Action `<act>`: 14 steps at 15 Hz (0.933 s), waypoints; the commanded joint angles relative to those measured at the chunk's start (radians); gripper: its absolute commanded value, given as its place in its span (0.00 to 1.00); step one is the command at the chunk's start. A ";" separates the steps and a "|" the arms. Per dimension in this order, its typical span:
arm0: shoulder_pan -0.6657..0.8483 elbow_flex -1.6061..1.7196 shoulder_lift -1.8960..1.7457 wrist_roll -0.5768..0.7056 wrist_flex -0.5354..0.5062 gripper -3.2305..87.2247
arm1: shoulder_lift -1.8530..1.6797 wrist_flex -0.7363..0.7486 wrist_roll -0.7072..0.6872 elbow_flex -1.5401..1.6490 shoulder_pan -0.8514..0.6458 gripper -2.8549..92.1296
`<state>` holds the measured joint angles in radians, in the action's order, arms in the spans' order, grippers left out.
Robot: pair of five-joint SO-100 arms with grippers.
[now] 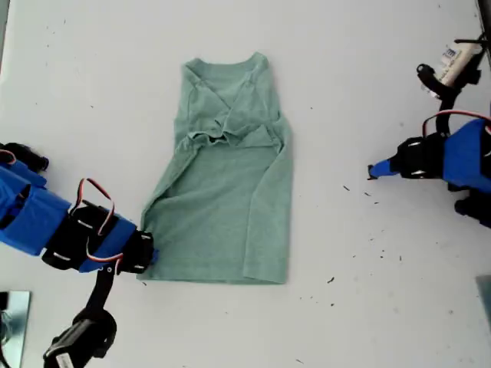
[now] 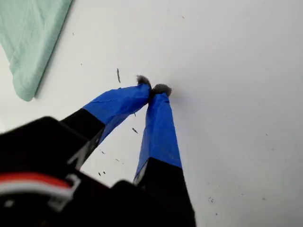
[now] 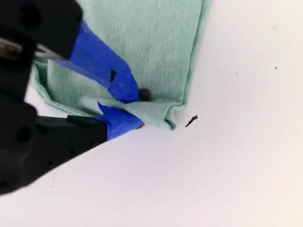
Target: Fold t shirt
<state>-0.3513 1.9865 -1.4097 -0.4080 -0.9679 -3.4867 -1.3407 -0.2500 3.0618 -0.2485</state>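
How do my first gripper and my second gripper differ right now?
My first gripper is shut on nothing, over bare table apart from the t shirt; my second gripper pinches the t shirt's hem corner. In the exterior view, first is right, second left. Both have blue-taped fingers.

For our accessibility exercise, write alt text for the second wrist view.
My second gripper, its fingers wrapped in blue tape, pinches a corner of the green t shirt lying on a white table. A small dark speck lies just past the corner.
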 commanded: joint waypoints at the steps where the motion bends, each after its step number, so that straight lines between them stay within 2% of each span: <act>1: 0.012 -0.110 -0.107 -0.060 -0.175 0.03 | -0.015 -0.012 0.000 0.035 0.020 0.05; 2: 0.006 -0.210 -0.155 -0.094 -0.342 0.03 | -0.015 -0.014 0.003 0.034 0.023 0.05; 4: 0.012 -0.321 -0.256 -0.130 -0.538 0.03 | -0.015 -0.017 -0.006 0.034 0.012 0.05; 5: 0.021 -0.327 -0.305 -0.138 -0.581 0.03 | -0.015 -0.018 -0.011 0.032 0.011 0.05; 9: 0.038 -0.472 -0.264 -0.097 -0.618 0.03 | -0.015 -0.018 -0.008 0.032 0.017 0.05; 12: 0.084 -0.923 0.029 0.081 -0.618 0.03 | -0.015 -0.018 -0.009 0.032 0.014 0.05; 14: 0.147 -1.025 0.153 0.163 -0.609 0.03 | -0.015 -0.018 0.002 0.032 0.023 0.05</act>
<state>-0.2608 1.0738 -1.2809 -0.2853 -1.5815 -3.4867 -1.3560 -0.2500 3.0618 -0.2362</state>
